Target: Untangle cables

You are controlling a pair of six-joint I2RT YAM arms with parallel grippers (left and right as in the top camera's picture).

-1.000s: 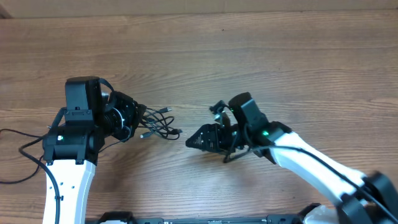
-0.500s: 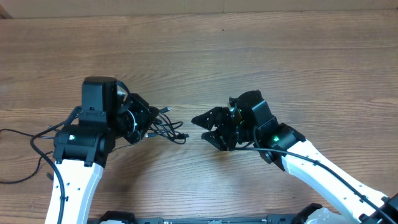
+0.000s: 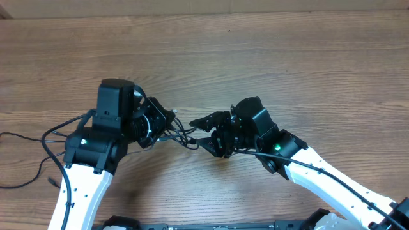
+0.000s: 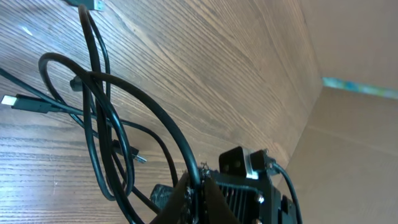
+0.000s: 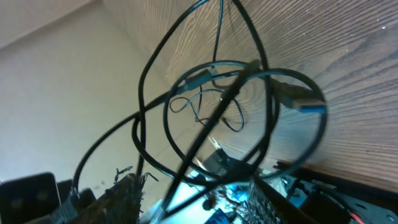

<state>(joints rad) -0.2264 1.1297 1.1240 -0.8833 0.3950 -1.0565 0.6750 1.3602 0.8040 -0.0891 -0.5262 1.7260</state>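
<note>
Robot lab bench, wooden table [image 3: 287,64], cardboard wall [image 4: 354,162]

glossy black cables [image 4: 99,118] on matt wood-grain table [image 3: 287,64]

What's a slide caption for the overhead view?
At a wooden table, left gripper holds the tangled cables while the open right gripper faces the bundle.

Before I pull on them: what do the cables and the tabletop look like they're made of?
The cables: likely a black rubber or plastic jacket, smooth with slight sheen, bending in loose loops. One plug tip: pale, looks metallic. The table: wood or wood-look laminate, matte, brown grain lines.
</note>
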